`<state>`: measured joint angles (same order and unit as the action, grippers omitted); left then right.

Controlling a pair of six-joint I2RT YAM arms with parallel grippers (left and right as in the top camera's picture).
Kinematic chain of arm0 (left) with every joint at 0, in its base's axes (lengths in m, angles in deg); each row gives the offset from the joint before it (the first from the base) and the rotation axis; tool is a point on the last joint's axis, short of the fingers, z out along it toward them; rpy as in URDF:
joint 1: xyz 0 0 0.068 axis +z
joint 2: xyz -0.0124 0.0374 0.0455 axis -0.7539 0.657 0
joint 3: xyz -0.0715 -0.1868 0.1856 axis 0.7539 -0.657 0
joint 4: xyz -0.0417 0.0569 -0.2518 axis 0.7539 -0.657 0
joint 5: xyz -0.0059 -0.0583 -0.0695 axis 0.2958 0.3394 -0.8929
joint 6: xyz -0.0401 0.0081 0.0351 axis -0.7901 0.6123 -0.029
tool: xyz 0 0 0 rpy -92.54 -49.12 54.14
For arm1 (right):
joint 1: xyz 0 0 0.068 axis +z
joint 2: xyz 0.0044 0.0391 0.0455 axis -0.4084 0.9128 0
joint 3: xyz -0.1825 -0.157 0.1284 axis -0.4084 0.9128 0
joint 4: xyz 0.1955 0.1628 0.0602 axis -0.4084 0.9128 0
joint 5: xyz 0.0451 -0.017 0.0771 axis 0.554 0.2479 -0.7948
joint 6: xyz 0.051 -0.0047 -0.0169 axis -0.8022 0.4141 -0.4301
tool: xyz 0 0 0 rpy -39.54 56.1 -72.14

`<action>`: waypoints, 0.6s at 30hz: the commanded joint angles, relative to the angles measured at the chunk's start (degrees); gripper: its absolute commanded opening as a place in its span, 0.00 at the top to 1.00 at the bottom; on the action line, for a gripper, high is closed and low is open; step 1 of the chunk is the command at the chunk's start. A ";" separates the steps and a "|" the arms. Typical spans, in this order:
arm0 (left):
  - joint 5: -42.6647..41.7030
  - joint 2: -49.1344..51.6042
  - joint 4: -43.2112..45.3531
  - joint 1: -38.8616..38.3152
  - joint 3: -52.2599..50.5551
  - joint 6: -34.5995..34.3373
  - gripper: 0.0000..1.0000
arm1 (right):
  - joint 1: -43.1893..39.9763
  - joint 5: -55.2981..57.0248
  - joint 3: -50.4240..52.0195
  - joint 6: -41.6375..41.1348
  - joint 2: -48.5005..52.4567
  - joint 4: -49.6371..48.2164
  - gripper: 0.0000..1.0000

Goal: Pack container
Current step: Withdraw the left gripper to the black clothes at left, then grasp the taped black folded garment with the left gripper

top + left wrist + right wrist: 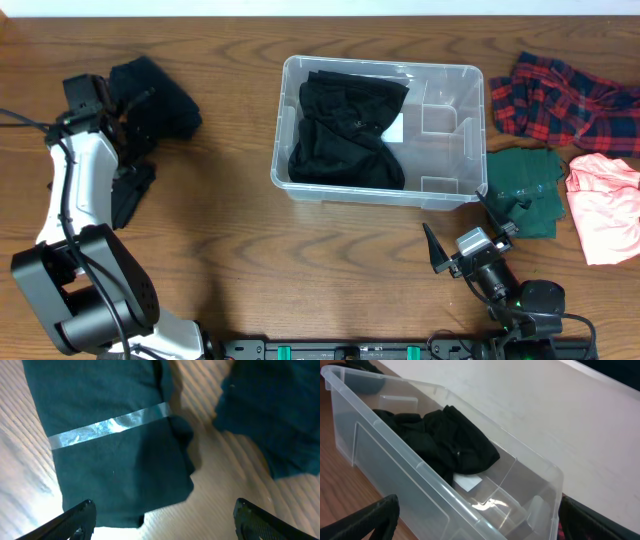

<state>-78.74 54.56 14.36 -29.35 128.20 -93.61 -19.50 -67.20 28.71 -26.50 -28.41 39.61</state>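
The clear plastic container (455, 135) stands mid-table with a black garment (345, 130) filling its left half and a white label on its base. In the right wrist view the container (420, 467) is close ahead, with the black garment (445, 445) inside it. My right gripper (462, 225) is open and empty, just in front of the container's right front corner; it also shows in the right wrist view (475, 520). My left gripper (135, 168) is open and empty at the far left, over a dark garment (155, 95). The left wrist view shows the gripper (165, 520) above a dark garment with a reflective strip (110, 460).
A red plaid garment (565, 100), a green garment (525, 185) and a pink garment (605, 205) lie right of the container. A second dark cloth (270, 415) lies beside the striped one. The table's front edge holds the arm bases.
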 commanded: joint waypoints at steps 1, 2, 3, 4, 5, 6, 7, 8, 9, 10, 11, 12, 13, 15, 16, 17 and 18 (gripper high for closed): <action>1.11 -0.31 2.71 0.28 -1.97 -2.40 0.12 | 0.33 -0.35 0.11 0.59 -0.26 0.13 0.01; 1.11 -0.31 4.11 0.28 -2.69 -2.69 0.12 | 0.33 -0.35 0.11 0.59 -0.26 0.13 0.01; 1.14 -0.31 5.44 0.28 -3.43 -3.39 0.12 | 0.33 -0.35 0.11 0.59 -0.26 0.13 0.01; 1.27 -0.31 6.54 0.31 -4.07 -3.98 0.12 | 0.35 -0.35 0.11 0.59 -0.26 0.13 0.01; 2.05 -0.28 7.19 0.28 -4.55 -4.98 0.12 | 0.33 -0.35 0.11 0.59 -0.26 0.13 0.01; 3.21 -0.24 7.74 0.28 -4.98 -6.14 0.12 | 0.33 -0.35 0.11 0.59 -0.26 0.13 0.01; 4.07 -0.20 7.96 0.28 -5.25 -6.80 0.12 | 0.33 -0.37 0.11 0.59 -0.26 0.13 0.01; 4.87 -0.17 8.02 0.28 -5.44 -7.52 0.12 | 0.33 -0.35 0.11 0.59 -0.26 0.13 0.01; 5.84 -0.07 8.15 0.28 -5.68 -8.15 0.12 | 0.33 -0.35 0.11 0.59 -0.26 0.13 0.01; 6.40 0.09 8.17 0.28 -5.79 -8.44 0.12 | 0.33 -0.35 0.11 0.59 -0.26 0.13 0.01; 6.67 0.33 8.22 0.28 -5.81 -8.79 0.12 | 0.33 -0.35 0.11 0.59 -0.26 0.13 0.01; 6.60 0.66 8.61 0.28 -5.81 -8.87 0.12 | 0.33 -0.35 0.11 0.59 -0.26 0.13 0.01; 6.62 1.03 8.81 0.20 -5.81 -9.44 0.12 | 0.33 -0.35 0.11 0.59 -0.26 0.13 0.01; 6.62 2.03 9.25 0.04 -5.81 -10.40 0.12 | 0.33 -0.35 0.11 0.59 -0.26 0.13 0.01; 6.62 2.58 9.35 -0.04 -5.81 -10.54 0.12 | 0.33 -0.35 0.11 0.59 -0.26 0.13 0.01; 6.60 3.34 9.49 -0.04 -5.81 -10.60 0.12 | 0.33 -0.35 0.11 0.59 -0.26 0.13 0.01; 6.62 3.93 9.51 -0.04 -5.81 -10.73 0.12 | 0.33 -0.37 0.11 0.59 -0.26 0.13 0.01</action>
<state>-73.80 55.98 23.71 -29.27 122.69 -102.41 -19.50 -67.20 28.71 -26.50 -28.41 39.61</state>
